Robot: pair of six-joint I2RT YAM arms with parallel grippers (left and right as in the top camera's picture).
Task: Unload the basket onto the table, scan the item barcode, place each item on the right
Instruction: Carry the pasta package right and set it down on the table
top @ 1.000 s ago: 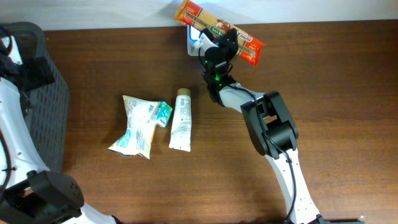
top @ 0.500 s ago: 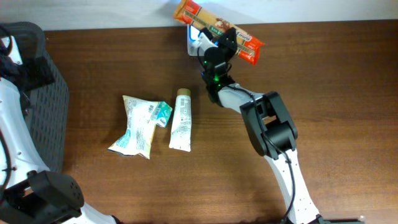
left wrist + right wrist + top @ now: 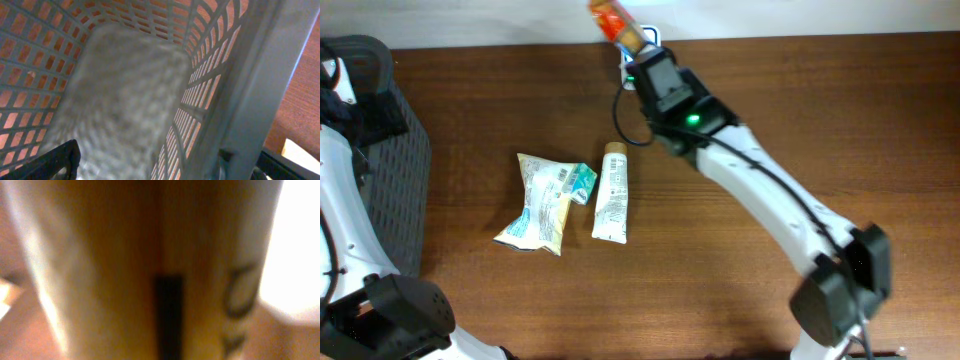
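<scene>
An orange snack packet (image 3: pixel 614 21) is held at the table's back edge, with my right gripper (image 3: pixel 638 52) shut on it. From overhead only its upper end shows. In the right wrist view the packet (image 3: pixel 150 255) fills the picture, blurred and very close, with a dark stripe down its middle; my fingers are hidden there. A small white device (image 3: pixel 627 76) peeks out just under the gripper. My left gripper (image 3: pixel 165 172) stands open over the inside of the grey basket (image 3: pixel 125 100), with nothing between its fingers (image 3: pixel 52 160).
A cream-and-green pouch (image 3: pixel 540 203), a small teal item (image 3: pixel 583 181) and a white tube (image 3: pixel 611 193) lie left of the table's middle. The dark mesh basket (image 3: pixel 395 170) stands at the left edge. The right arm stretches diagonally from the lower right.
The right arm has swung out and stretched; the packet moved left and back and turned, so it shows end-on instead of lengthwise. The left arm has not moved.
</scene>
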